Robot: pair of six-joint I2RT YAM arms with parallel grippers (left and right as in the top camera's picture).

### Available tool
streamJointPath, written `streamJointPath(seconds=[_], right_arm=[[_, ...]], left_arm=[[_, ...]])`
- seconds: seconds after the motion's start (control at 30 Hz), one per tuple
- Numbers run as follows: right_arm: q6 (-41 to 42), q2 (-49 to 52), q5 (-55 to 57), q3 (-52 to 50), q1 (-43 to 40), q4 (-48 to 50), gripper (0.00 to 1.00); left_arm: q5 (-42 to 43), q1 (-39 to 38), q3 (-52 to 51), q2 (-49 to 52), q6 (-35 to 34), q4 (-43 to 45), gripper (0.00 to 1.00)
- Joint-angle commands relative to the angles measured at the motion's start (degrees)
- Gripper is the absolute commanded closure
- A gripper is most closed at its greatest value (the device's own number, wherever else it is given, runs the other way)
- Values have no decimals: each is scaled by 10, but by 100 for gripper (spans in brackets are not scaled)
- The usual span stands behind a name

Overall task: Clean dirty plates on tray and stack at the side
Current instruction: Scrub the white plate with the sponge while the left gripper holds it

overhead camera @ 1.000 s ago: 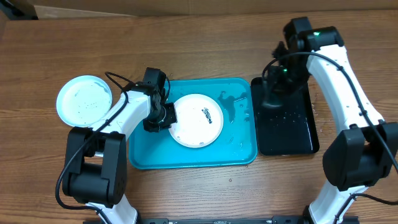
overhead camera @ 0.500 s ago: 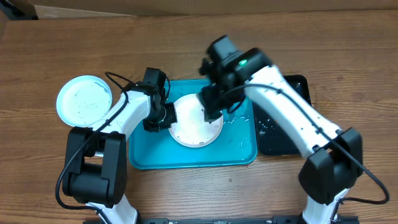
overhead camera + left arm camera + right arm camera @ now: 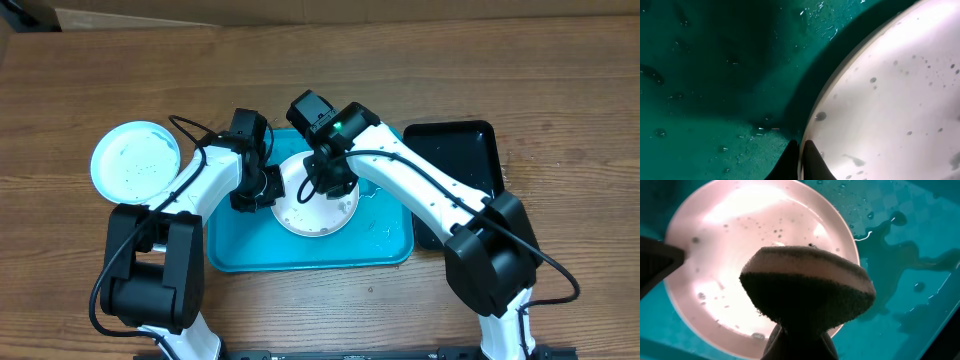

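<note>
As seen from overhead, shows the white plate (image 3: 338, 208) lying flat near the middle of the tray (image 3: 240, 250), amid water droplets. Left gripper (image 3: 268, 187): closed narrowly across the plate's left rim, one finger on each side, evidently to stop sliding or spinning under the wipe. Right gripper (image 3: 325, 182): clamped on a dark sponge (image 3: 807, 287), held over the plate's centre and hiding any smear; contact not discernible. Shows also a pale blue plate (image 3: 135, 160) on the table left of the tray, well apart, probably the stacking spot; number stacked there not discernible. Judged step: scrubbing the only plate visible in the tray.
</note>
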Motion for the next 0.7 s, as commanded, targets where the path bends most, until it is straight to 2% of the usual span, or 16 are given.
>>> streamJointPath(seconds=[0.0, 0.67], right_arm=[[6, 13, 23, 3, -1, 13, 96], [7, 17, 66, -97, -9, 122, 96]], left_arm=[[-18, 5, -3, 9, -8, 2, 95], [-18, 5, -3, 9, -8, 1, 96]])
